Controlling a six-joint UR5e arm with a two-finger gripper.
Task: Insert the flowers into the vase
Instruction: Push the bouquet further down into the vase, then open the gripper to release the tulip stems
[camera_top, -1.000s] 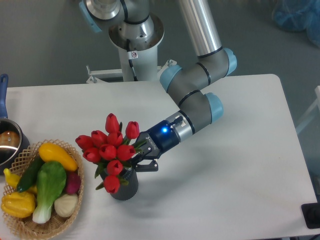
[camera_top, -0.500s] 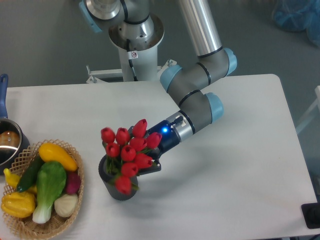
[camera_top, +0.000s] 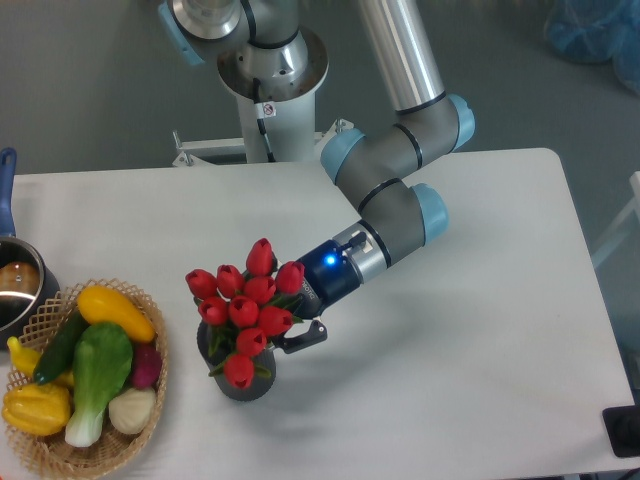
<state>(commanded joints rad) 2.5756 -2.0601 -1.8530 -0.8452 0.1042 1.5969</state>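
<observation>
Tool (camera_top: 285, 322) right of vase (camera_top: 238, 380) | flowers (camera_top: 245, 305) over vase mouth

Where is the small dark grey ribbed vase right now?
The dark grey ribbed vase stands front-left on the table, under the red tulip bunch, just right of the wicker vegetable basket.

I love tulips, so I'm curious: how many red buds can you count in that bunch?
10 visible on the flowers, clustered above the vase: five across the top, four mid-bunch, one lowest. More may hide behind.
</observation>
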